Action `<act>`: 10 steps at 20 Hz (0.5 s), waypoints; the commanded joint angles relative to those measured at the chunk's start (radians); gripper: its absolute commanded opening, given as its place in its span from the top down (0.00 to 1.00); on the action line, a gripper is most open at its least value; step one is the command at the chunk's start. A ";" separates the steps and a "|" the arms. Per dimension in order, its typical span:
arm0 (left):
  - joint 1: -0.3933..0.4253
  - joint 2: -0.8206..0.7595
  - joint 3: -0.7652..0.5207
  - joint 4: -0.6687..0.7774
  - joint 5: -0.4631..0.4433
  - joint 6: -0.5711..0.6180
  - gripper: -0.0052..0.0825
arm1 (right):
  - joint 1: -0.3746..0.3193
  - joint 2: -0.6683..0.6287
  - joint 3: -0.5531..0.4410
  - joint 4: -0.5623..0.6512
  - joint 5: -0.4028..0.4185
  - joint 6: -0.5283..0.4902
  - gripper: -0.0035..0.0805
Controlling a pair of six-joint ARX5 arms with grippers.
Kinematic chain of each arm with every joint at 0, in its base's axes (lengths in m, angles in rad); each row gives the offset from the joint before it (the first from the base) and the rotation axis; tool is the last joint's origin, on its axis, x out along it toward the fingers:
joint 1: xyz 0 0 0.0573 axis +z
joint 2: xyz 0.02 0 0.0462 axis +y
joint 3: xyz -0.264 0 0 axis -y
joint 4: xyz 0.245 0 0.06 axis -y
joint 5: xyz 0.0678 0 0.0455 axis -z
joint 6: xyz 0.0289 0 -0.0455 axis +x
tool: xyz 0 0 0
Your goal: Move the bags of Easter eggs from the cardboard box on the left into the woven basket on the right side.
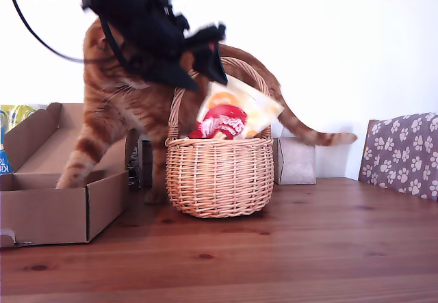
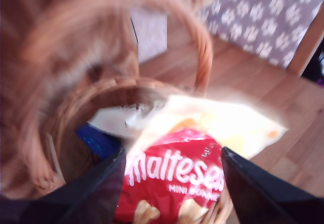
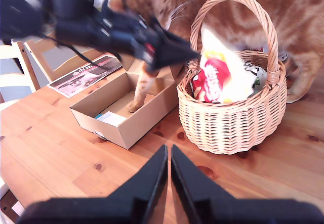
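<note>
The basket [image 1: 219,173] is round, light-brown wicker with a tall arched handle; it stands on the wooden worktop [image 1: 287,255]. The box [image 1: 48,193] is shallow brown corrugated cardboard with an open flap and sits at the exterior view's left, just beside the basket. An orange tabby cat [image 1: 130,104] stands behind both, one forepaw inside the box.

My first end effector [image 2: 172,183] is directly above the basket mouth. Its jaws stand wide apart on either side of a crinkly cream-and-orange bag [image 1: 236,111] with a red logo; whether they grip it cannot be told. The bag is tilted, its lower end inside the basket rim. A dark blue bag [image 2: 98,140] lies deeper in the basket.

My second end effector [image 3: 168,173] is over bare worktop, well apart from the basket, jaws nearly together and empty.
</note>
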 commanded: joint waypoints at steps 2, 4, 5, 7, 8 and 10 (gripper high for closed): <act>-0.015 -0.018 -0.005 -0.095 0.002 0.011 0.38 | 0.005 0.003 -0.003 0.009 -0.003 -0.003 0.97; -0.029 -0.052 -0.006 -0.188 0.005 0.019 0.52 | 0.004 0.003 -0.003 0.009 0.004 -0.003 0.97; -0.041 -0.066 -0.006 -0.219 0.007 0.023 0.64 | 0.004 0.003 -0.003 0.009 0.006 -0.003 0.97; -0.065 -0.090 -0.006 -0.267 0.009 0.041 0.86 | 0.004 0.007 -0.003 0.008 0.032 -0.006 0.97; -0.077 -0.100 -0.006 -0.294 0.014 0.046 0.91 | 0.004 0.014 -0.003 0.008 0.047 -0.009 0.97; -0.104 -0.134 -0.029 -0.317 0.013 0.045 0.92 | 0.001 0.033 -0.003 0.008 0.075 -0.009 0.97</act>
